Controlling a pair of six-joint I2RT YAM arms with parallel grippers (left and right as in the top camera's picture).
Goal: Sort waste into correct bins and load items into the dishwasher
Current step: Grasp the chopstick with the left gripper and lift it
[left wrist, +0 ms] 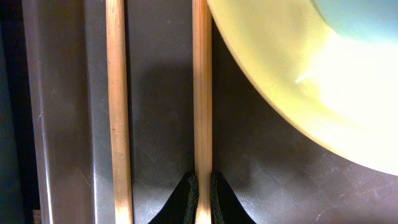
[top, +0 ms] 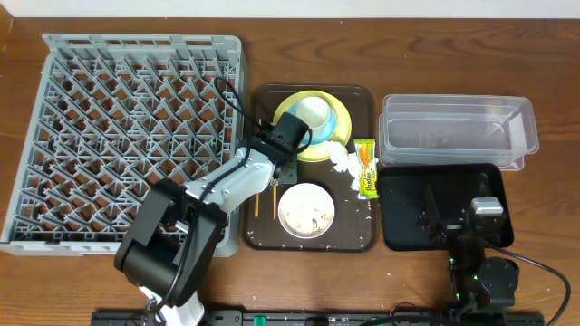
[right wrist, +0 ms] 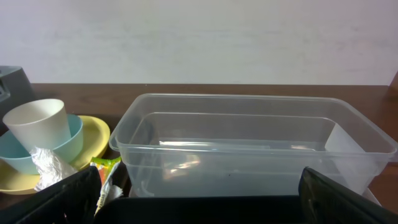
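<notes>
My left gripper (top: pixel 284 172) is low over the left side of the dark brown serving tray (top: pixel 355 228). In the left wrist view its jaws (left wrist: pixel 203 194) are shut on one wooden chopstick (left wrist: pixel 202 93). The second chopstick (left wrist: pixel 117 112) lies parallel to its left on the tray. The yellow plate (top: pixel 333 145) holds the light blue bowl (top: pixel 333 120) and the white cup (top: pixel 312 111). The tissue (top: pixel 342 159) and the wrapper (top: pixel 365 167) lie beside the plate. The white bowl (top: pixel 306 210) holds crumbs. My right gripper (top: pixel 487 214) is open and empty over the black tray (top: pixel 403 213).
The grey dish rack (top: pixel 136 127) fills the left of the table, with nothing in it. The clear tub (top: pixel 453 100) stands behind the black tray and also shows in the right wrist view (right wrist: pixel 249 106). Crumpled tissue lies on the brown tray near the wrapper.
</notes>
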